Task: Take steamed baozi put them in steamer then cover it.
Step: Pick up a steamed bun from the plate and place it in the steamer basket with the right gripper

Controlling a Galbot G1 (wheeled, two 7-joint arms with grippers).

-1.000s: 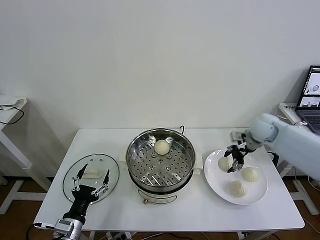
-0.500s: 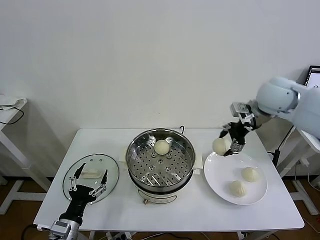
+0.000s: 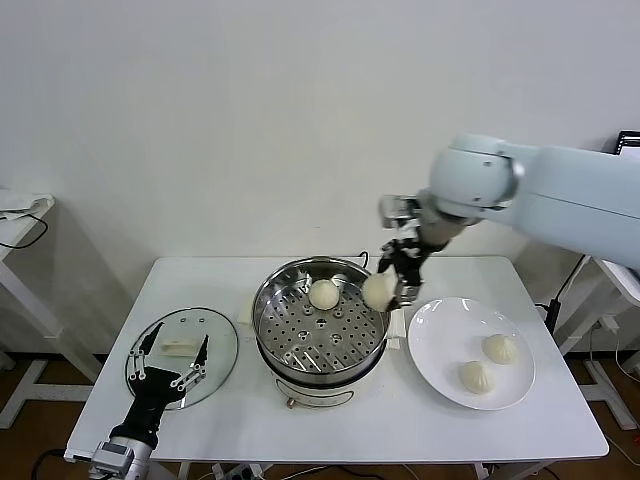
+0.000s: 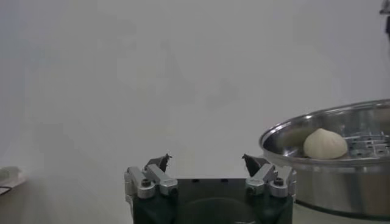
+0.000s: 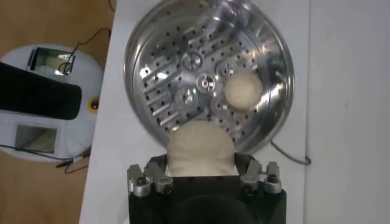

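Observation:
My right gripper is shut on a cream-white baozi and holds it above the right rim of the shiny steamer. In the right wrist view the held baozi sits between the fingers, over the steamer's edge. One baozi lies on the perforated tray at the back; it also shows in the right wrist view and the left wrist view. Two baozi lie on the white plate. The glass cover lies at the left. My left gripper is open, high over the cover's front edge.
The white table carries the steamer in the middle, the plate to the right and the cover to the left. A laptop corner shows at the far right edge. A side table stands at the far left.
My right gripper lifted one baozi off the plate and carried it left to the steamer's right rim. The left gripper rose slightly.

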